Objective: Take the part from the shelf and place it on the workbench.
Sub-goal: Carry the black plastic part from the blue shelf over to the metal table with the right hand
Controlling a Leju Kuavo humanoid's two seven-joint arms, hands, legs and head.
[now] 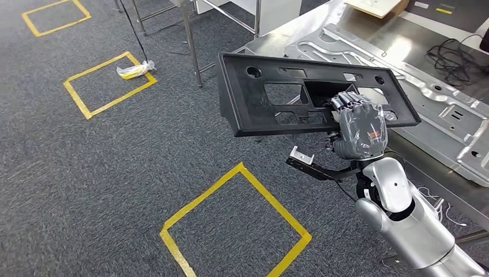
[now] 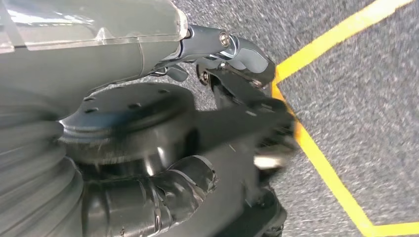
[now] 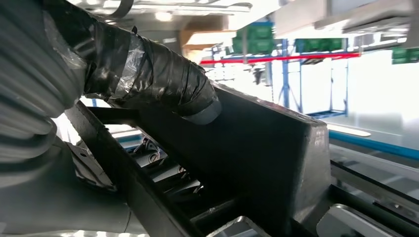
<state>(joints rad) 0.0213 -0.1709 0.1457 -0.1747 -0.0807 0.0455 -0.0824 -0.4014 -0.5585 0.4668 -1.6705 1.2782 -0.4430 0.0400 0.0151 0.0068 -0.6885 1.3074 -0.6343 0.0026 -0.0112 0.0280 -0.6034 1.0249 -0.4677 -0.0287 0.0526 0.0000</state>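
Right hand (image 1: 360,130) grips the black part (image 1: 300,95) through a cut-out at its lower edge, fingers hooked over the rim, holding it in the air above the grey carpet (image 1: 86,173). Right wrist view adds the taped thumb (image 3: 163,79) lying across the part's thick edge. Part: flat black rectangular panel, several openings and round holes, tilted. Just beyond the hand, the steel workbench (image 1: 415,46) carries a pressed metal sheet (image 1: 438,98). Left hand (image 2: 148,173): blurred in left wrist view over yellow floor tape (image 2: 321,158); fingers' state cannot be told.
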